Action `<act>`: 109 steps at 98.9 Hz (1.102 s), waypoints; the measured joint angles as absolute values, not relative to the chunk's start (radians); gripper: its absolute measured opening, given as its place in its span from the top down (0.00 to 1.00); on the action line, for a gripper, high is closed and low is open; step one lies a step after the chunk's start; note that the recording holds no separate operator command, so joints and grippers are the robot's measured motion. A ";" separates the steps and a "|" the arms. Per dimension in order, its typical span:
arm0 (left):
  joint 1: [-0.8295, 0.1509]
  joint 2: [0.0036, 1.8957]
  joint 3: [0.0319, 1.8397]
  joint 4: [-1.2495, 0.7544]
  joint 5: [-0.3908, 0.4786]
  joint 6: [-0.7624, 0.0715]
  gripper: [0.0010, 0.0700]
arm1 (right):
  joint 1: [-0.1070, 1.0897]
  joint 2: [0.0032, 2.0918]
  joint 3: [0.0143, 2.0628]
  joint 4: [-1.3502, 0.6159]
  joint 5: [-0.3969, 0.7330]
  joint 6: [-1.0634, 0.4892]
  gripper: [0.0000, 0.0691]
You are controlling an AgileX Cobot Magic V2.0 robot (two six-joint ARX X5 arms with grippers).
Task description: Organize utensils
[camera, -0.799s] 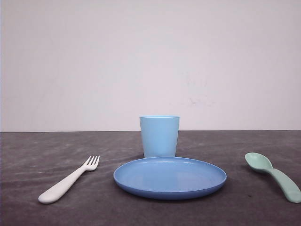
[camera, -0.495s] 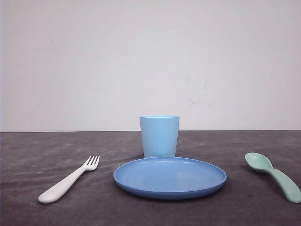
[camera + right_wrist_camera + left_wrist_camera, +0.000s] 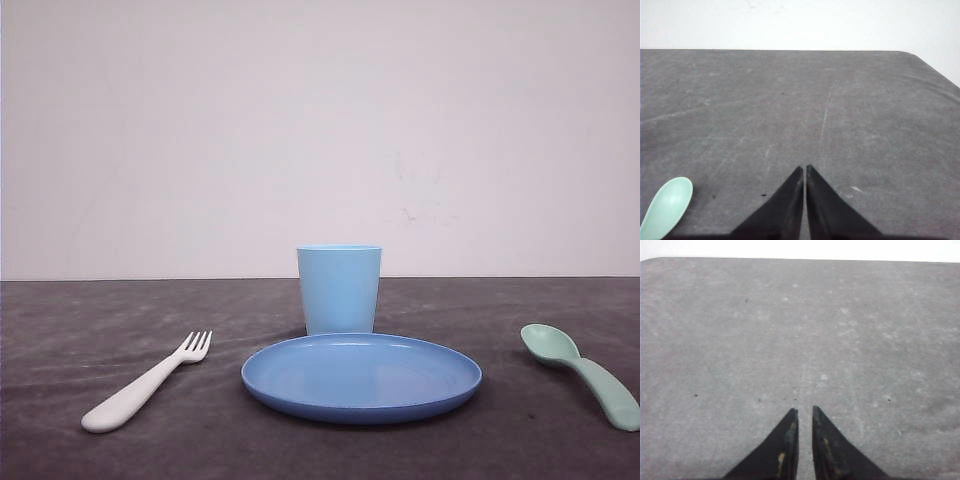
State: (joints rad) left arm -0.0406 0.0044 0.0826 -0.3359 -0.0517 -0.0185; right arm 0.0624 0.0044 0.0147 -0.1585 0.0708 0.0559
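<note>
Both grippers have black tapered fingers; the left gripper (image 3: 805, 412) shows yellowish scuffs.

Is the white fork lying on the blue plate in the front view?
No, the white fork lies on the dark table to the left of the blue plate, apart from it.

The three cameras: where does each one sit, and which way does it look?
Front view: low, facing forward over the table at fork, plate, cup, spoon; no arm visible.
Left wrist view: on the left arm, looking down at bare table; left pincer shut.
Right wrist view: on the right arm, right pincer shut.
Shared: front and right wrist views show the spoon.
</note>
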 joint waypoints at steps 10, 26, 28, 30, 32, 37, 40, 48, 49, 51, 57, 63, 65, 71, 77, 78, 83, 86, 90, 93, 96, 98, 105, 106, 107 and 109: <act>-0.041 0.004 0.083 -0.336 -0.052 -0.018 0.98 | 0.062 0.004 0.015 -0.159 0.071 0.056 0.99; -0.041 0.004 0.083 -0.336 -0.052 -0.019 0.98 | 0.062 0.004 0.015 -0.159 0.071 0.056 0.99; -0.041 0.004 0.083 -0.336 -0.052 -0.019 0.98 | 0.062 0.004 0.015 -0.159 0.071 0.056 0.99; -0.041 0.004 0.083 -0.336 -0.052 -0.018 0.98 | 0.062 0.004 0.015 -0.159 0.071 0.056 0.99; -0.041 0.004 0.083 -0.336 -0.052 -0.018 0.98 | 0.062 0.004 0.015 -0.159 0.071 0.056 0.99; -0.041 0.004 0.083 -0.336 -0.052 -0.019 0.98 | 0.062 0.004 0.015 -0.159 0.071 0.056 0.99; -0.041 0.004 0.083 -0.336 -0.052 -0.018 0.98 | 0.062 0.004 0.015 -0.159 0.071 0.056 0.99; -0.041 0.004 0.083 -0.336 -0.052 -0.019 0.98 | 0.062 0.004 0.015 -0.159 0.071 0.056 0.99; -0.041 0.004 0.083 -0.336 -0.052 -0.019 0.98 | 0.062 0.004 0.015 -0.158 0.071 0.056 0.99; -0.041 0.004 0.083 -0.336 -0.052 -0.019 0.98 | 0.062 0.004 0.015 -0.157 0.071 0.056 0.99; -0.041 0.004 0.082 -0.332 -0.052 -0.018 0.98 | 0.062 0.004 0.015 -0.152 0.070 0.056 0.99; -0.041 0.004 0.079 -0.321 -0.052 -0.019 0.98 | 0.062 0.004 0.015 -0.138 0.060 0.060 0.99; -0.041 0.004 0.077 -0.316 -0.052 -0.019 0.98 | 0.062 0.004 0.015 -0.131 0.054 0.062 0.99; -0.041 0.004 0.075 -0.309 -0.047 -0.033 0.98 | 0.062 0.004 0.015 -0.112 0.036 0.080 0.99; -0.041 0.004 0.075 -0.307 -0.038 -0.076 0.98 | 0.062 0.004 0.015 -0.112 0.001 0.107 0.99; -0.041 0.004 0.075 -0.306 -0.037 -0.086 0.98 | 0.063 0.004 0.015 -0.112 -0.006 0.112 0.99; -0.041 0.004 0.073 -0.300 -0.033 -0.136 0.98 | 0.062 0.004 0.015 -0.113 -0.043 0.157 0.99; -0.041 0.004 0.072 -0.294 -0.031 -0.168 0.98 | 0.062 0.004 0.015 -0.113 -0.064 0.192 0.99; -0.041 0.004 0.069 -0.283 -0.030 -0.209 0.98 | 0.062 0.004 0.015 -0.114 -0.083 0.247 0.99; -0.041 0.004 0.067 -0.275 -0.030 -0.233 0.98 | 0.063 0.004 0.015 -0.115 -0.084 0.276 0.99; -0.041 0.004 0.067 -0.266 -0.030 -0.250 0.98 | 0.064 0.004 0.015 -0.115 -0.084 0.297 0.99; -0.041 0.004 0.067 -0.260 -0.030 -0.258 0.98 | 0.064 0.004 0.015 -0.115 -0.083 0.306 0.99; -0.041 0.004 0.067 -0.247 -0.030 -0.283 0.98 | 0.064 0.004 0.015 -0.113 -0.079 0.328 0.99; -0.041 0.004 0.067 -0.246 -0.030 -0.287 0.98 | 0.064 0.004 0.015 -0.112 -0.079 0.331 0.99; -0.041 0.004 0.067 -0.245 -0.030 -0.291 0.98 | 0.064 0.004 0.015 -0.111 -0.078 0.334 0.99; -0.041 0.004 0.067 -0.244 -0.029 -0.302 0.98 | 0.064 0.004 0.015 -0.107 -0.077 0.343 0.99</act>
